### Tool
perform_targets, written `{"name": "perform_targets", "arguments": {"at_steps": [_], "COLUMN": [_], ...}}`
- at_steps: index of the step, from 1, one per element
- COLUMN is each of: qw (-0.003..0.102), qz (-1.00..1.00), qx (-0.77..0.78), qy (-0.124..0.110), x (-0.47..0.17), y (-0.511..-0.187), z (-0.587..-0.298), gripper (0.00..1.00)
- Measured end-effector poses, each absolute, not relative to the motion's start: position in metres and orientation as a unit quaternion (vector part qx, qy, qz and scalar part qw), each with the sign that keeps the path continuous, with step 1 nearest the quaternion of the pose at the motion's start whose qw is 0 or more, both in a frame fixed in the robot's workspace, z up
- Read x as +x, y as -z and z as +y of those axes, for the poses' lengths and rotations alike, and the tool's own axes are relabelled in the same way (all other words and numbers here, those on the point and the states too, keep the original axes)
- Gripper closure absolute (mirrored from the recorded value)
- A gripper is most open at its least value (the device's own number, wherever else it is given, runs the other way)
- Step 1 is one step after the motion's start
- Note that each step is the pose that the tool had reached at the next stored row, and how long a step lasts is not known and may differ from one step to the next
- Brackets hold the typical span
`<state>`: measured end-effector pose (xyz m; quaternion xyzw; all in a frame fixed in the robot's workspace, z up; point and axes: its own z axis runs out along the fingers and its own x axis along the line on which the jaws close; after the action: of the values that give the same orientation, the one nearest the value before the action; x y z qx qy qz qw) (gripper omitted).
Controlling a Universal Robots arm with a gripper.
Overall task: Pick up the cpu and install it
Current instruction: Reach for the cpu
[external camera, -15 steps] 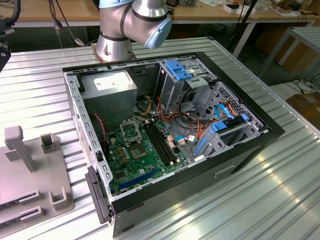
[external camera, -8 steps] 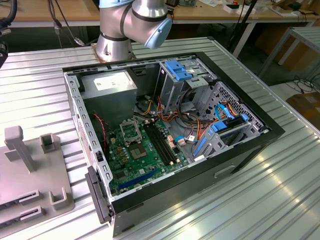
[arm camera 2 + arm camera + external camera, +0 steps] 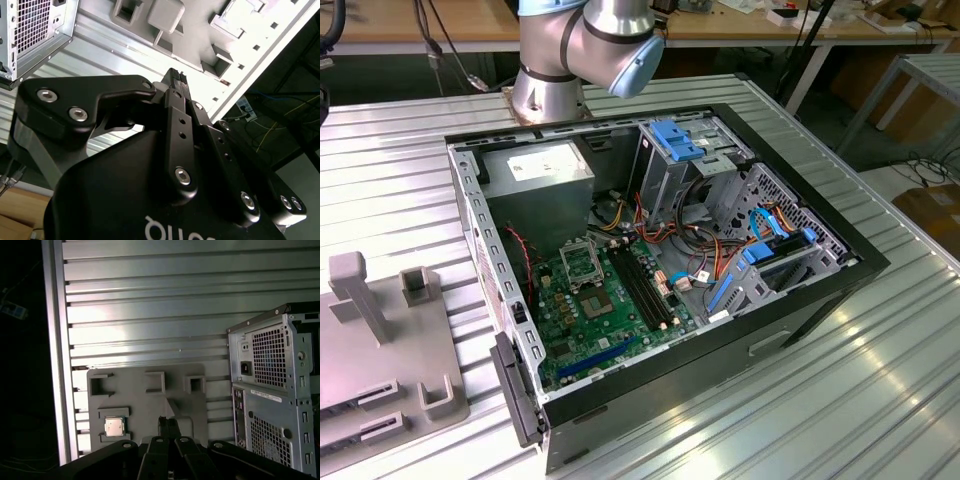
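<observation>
Hand state: the hand (image 3: 176, 76) (image 3: 167, 421) is closest to you in both wrist views. Its two black fingers are pressed together with nothing between them.
Cpu: the silver-faced cpu (image 3: 114, 427) lies flat in a shallow square recess of the grey holder (image 3: 145, 405), on the side away from the computer case (image 3: 270, 390).
Hand to cpu: in the first wrist view your fingertips show against the holder, apart from the cpu and not touching it.
Holder: at the exterior view's left you find the grey holder (image 3: 380, 340) flat on the ribbed metal bench (image 3: 880, 400), with upright posts and slotted blocks on it, just beside the case.
Computer case: it lies on its side on the bench with the side panel off and its black rim (image 3: 820, 290) facing up.
Power supply: a grey box with a white label (image 3: 545, 170) fills the case's far corner.
Socket: a silver-framed square socket (image 3: 582, 262) sits on the green motherboard (image 3: 610, 330).
Memory slots: long black slots (image 3: 645, 290) run just beside the socket.
Arm: its silver and pale-blue joint (image 3: 590, 45) stands behind the case.
Drive cage: a metal cage with blue clips (image 3: 675, 140) stands toward the exterior view's right.
</observation>
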<state>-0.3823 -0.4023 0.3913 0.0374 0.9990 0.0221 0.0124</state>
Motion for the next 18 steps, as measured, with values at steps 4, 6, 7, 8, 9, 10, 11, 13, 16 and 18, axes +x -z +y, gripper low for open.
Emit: {"name": "perform_targets", "arguments": {"at_steps": [4,6,7,8,9,10,11,13,16,18], "qw": [0.012,0.012,0.012,0.012,0.012,0.012,0.012,0.012,0.012,0.012], "qz": [0.999,0.999,0.999,0.999,0.999,0.999,0.999,0.999,0.999,0.999], "qx": [0.037,0.037,0.037,0.037,0.037,0.037,0.037,0.037,0.037,0.037], "qy": [-0.022,-0.022,-0.022,-0.022,-0.022,-0.022,-0.022,-0.022,-0.022,-0.022], "x": [-0.3843,-0.3854,-0.386,-0.3865,-0.387,-0.3875,-0.388,-0.3892,-0.3907,-0.3918], "y": [-0.3913,-0.3913,-0.3913,-0.3913,-0.3913,-0.3913,-0.3913,-0.3913,-0.3913,-0.3913], "z": [-0.4023,-0.4023,-0.4023,-0.4023,-0.4023,-0.4023,-0.4023,-0.4023,-0.4023,-0.4023], "gripper": [0.89,0.89,0.89,0.89,0.89,0.89,0.89,0.89,0.89,0.89]}}
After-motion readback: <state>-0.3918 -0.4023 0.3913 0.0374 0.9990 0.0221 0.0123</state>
